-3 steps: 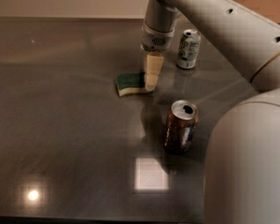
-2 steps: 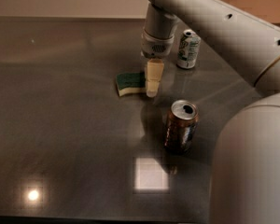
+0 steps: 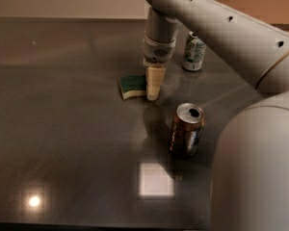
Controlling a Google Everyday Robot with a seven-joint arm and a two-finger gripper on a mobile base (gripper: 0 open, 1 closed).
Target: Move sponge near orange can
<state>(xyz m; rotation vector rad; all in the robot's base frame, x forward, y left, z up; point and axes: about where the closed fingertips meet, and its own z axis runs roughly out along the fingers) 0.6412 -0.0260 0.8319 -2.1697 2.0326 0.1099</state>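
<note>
The sponge (image 3: 131,86), dark green on top with a pale yellow foam layer, lies flat on the dark table (image 3: 62,129). My gripper (image 3: 152,94) points straight down with its cream fingers reaching the table right at the sponge's right end, touching or nearly touching it. The orange can (image 3: 186,130), copper coloured with a silver top, stands upright to the front right of the sponge, about a can's height away from the gripper.
A white-and-green can (image 3: 193,52) stands upright behind and to the right of the gripper. My large white arm (image 3: 250,47) crosses the upper right and its bulk (image 3: 255,167) fills the lower right corner. A bright light reflection (image 3: 155,178) lies in front of the orange can.
The gripper has lowered a little toward the table at the sponge's right end. The sponge and both cans have not moved.
</note>
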